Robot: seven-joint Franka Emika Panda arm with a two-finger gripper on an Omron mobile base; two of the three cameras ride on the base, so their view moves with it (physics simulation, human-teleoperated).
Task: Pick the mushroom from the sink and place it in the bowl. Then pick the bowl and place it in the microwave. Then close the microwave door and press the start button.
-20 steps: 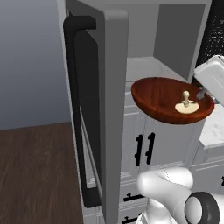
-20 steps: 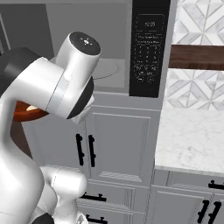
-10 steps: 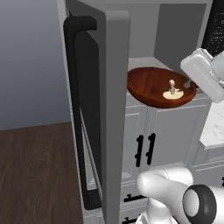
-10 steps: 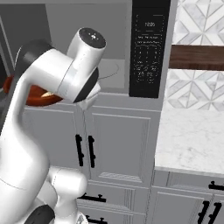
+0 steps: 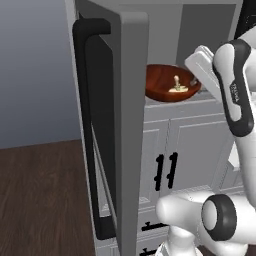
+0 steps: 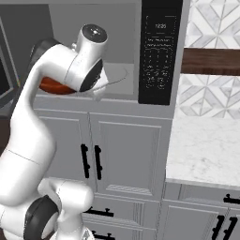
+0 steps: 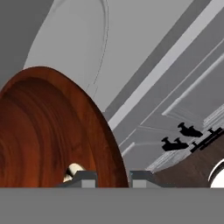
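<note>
Left base view, bowl (image 5: pixel 170 82) with mushroom (image 5: pixel 177 85) now at microwave (image 5: pixel 210 30) opening.

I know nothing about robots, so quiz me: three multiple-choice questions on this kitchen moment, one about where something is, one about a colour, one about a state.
1. Where is the mushroom?
A. On the floor
B. Inside the bowl
C. On the marble counter

2. What colour is the bowl?
A. Reddish-brown
B. White
C. Blue

3. How does the microwave door stand?
A. Fully shut
C. Taken off
B. Swung open

Answers:
1. B, since the left base view shows the cream mushroom lying in the bowl's hollow.
2. A, since the bowl looks like glossy red-brown wood in both the left base view and the hand view.
3. B, since the door juts out edge-on toward the camera, leaving the microwave cavity exposed, with the bowl at its opening, held at its rim by the gripper.
</note>
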